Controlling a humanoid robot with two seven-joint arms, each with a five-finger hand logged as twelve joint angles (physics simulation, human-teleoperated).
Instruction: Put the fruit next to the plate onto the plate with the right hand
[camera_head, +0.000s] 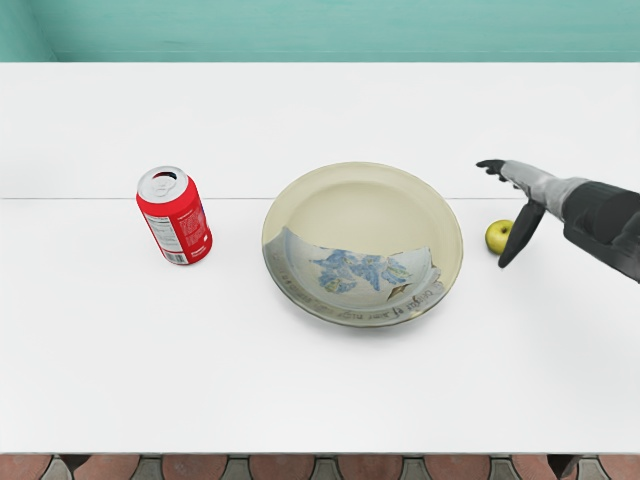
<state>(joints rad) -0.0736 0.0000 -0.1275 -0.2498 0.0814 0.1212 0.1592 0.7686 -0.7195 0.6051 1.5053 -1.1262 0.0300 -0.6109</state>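
A small yellow-green fruit lies on the white table just right of a cream plate with a blue pattern. My right hand comes in from the right edge and hovers over the fruit. Its fingers are spread: one dark finger points down beside the fruit's right side, another reaches out to the left above it. The hand holds nothing. The plate holds no fruit. The left arm does not show.
A red soda can stands upright to the left of the plate. The table's front edge runs along the bottom of the picture, and a teal wall lies behind its far edge.
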